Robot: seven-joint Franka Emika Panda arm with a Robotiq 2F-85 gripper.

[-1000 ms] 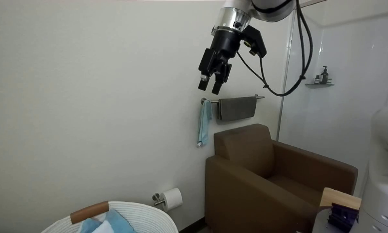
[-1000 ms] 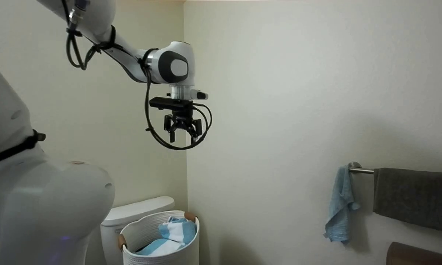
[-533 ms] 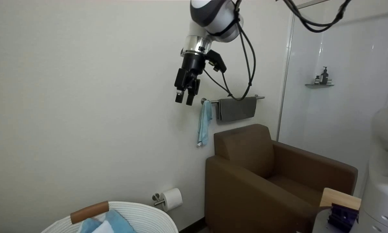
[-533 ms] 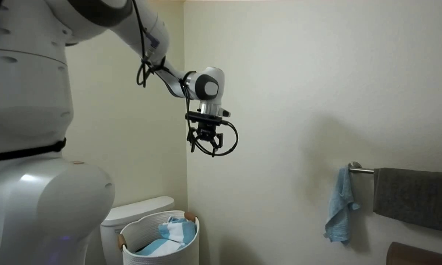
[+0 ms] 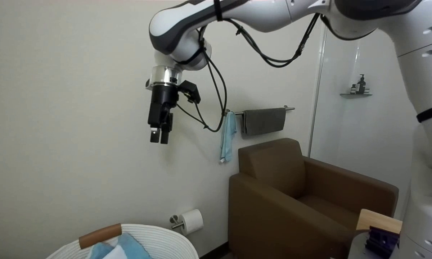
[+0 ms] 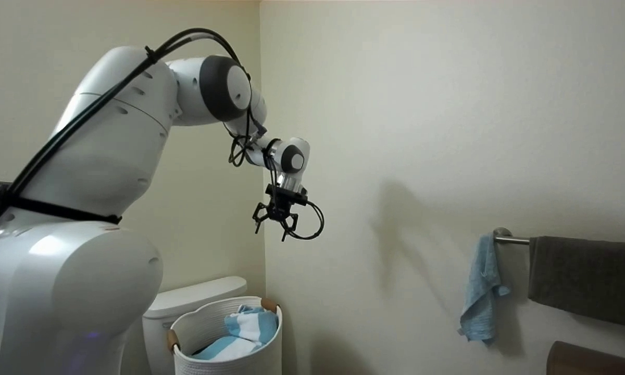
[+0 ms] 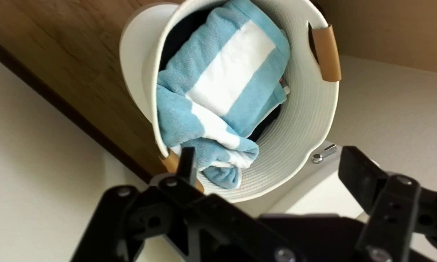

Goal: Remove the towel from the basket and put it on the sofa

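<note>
The blue-and-white striped towel [image 7: 236,69] lies loosely folded inside the basket [image 7: 309,105], with one bunched end near a brown handle [image 6: 269,305]. I judge that bunch the best grasp point: it appears to sit highest, and its folds can be pinched. Dark material [image 7: 182,36] shows past the towel's edges; I cannot tell what it is, so a shallow grip is advisable.

My claw [image 6: 271,234] hangs well above the basket, holding nothing. Its fingers [image 7: 360,174] are spread wide and aimed downward, presumably so that the fabric can enter between them on descent. This appears to be the approach step; the towel is not yet lifted.

A toilet tank [image 6: 198,297] stands just beside the basket, so descent inside the rim is called for. The brown sofa [image 5: 273,212], the destination, stands apart from the basket, below a bar [image 6: 513,241] carrying a light-blue cloth [image 5: 228,136] and a gray towel [image 5: 264,120]; neither is the target.
</note>
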